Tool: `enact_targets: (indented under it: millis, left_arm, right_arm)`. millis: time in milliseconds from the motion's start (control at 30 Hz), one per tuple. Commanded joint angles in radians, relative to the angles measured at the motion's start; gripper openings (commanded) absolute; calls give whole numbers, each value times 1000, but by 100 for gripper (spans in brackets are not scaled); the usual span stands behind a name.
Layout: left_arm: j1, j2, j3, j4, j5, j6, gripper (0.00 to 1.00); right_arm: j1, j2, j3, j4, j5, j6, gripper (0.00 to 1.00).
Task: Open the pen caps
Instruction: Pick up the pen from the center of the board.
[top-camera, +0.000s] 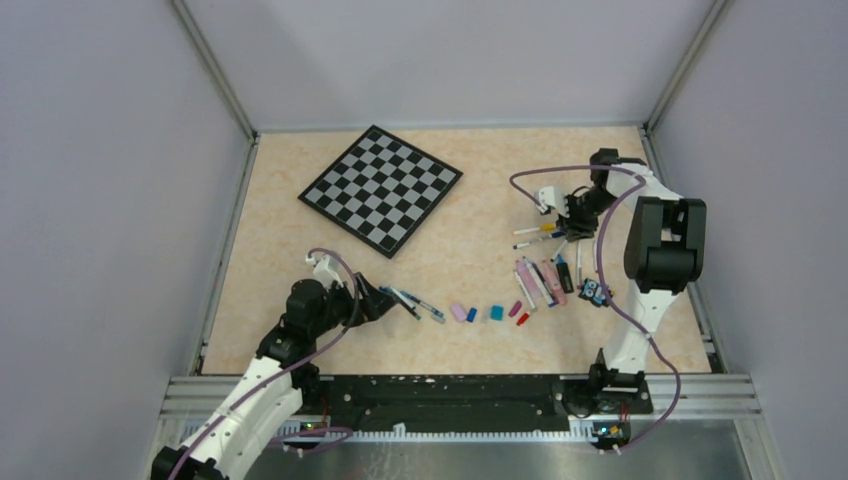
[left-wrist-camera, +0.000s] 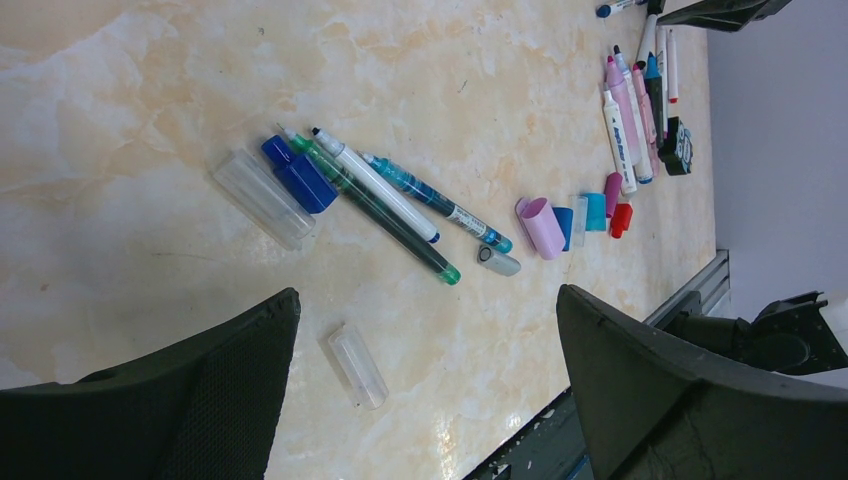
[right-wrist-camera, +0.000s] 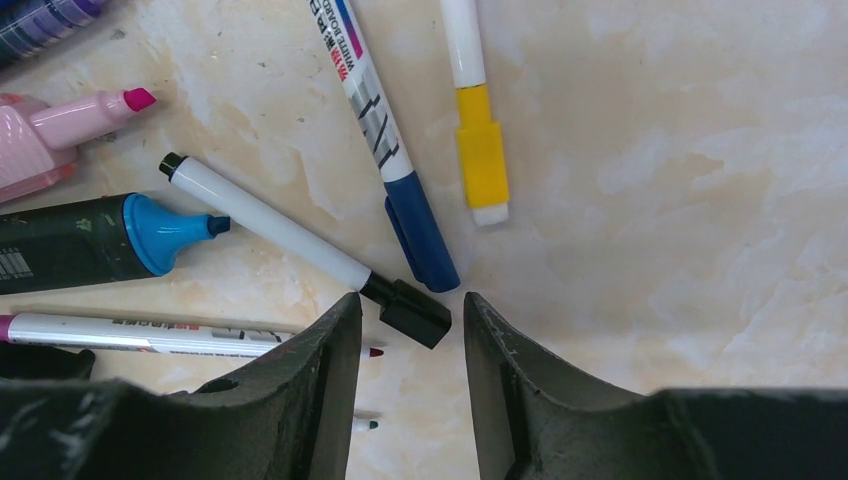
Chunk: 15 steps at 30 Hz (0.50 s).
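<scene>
My left gripper (top-camera: 372, 305) is open wide and empty (left-wrist-camera: 428, 293), just above the table. A clear cap (left-wrist-camera: 358, 365) lies between its fingers, untouched. Beyond lie three uncapped pens (left-wrist-camera: 385, 205), a blue cap (left-wrist-camera: 298, 178), another clear cap (left-wrist-camera: 262, 197) and a grey cap (left-wrist-camera: 498, 261). Loose pink (top-camera: 459, 312), blue (top-camera: 471, 314), teal (top-camera: 496, 313) and red (top-camera: 522, 319) caps lie mid-table. My right gripper (top-camera: 572, 218) is open (right-wrist-camera: 412, 302), its fingertips either side of the black cap (right-wrist-camera: 415, 312) of a white pen. Pens with a blue cap (right-wrist-camera: 420, 235) and a yellow cap (right-wrist-camera: 482, 160) lie beside it.
A checkered board (top-camera: 380, 188) lies at the back left. A pile of uncapped highlighters and pens (top-camera: 545, 280) lies near the right arm, with a small black-and-blue figure (top-camera: 595, 291) beside it. Blue (right-wrist-camera: 150, 235) and pink (right-wrist-camera: 80, 115) highlighter tips lie left of my right fingers.
</scene>
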Motion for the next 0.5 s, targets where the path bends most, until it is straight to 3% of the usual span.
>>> enact_targets:
  millis: [0,300,467]
  left_arm:
    - [2,-16,-8,24,-3,7,99]
    - [1,-16,-10,22,-4,7,99]
    - [2,-18,-9,19,-5,9,99]
  right_arm:
    - [6,0,-1,0,-7,-9,41]
    - [6,-14,-24,-9,-4,-38,39]
    - [6,-48,-31,15,-38,-31,44]
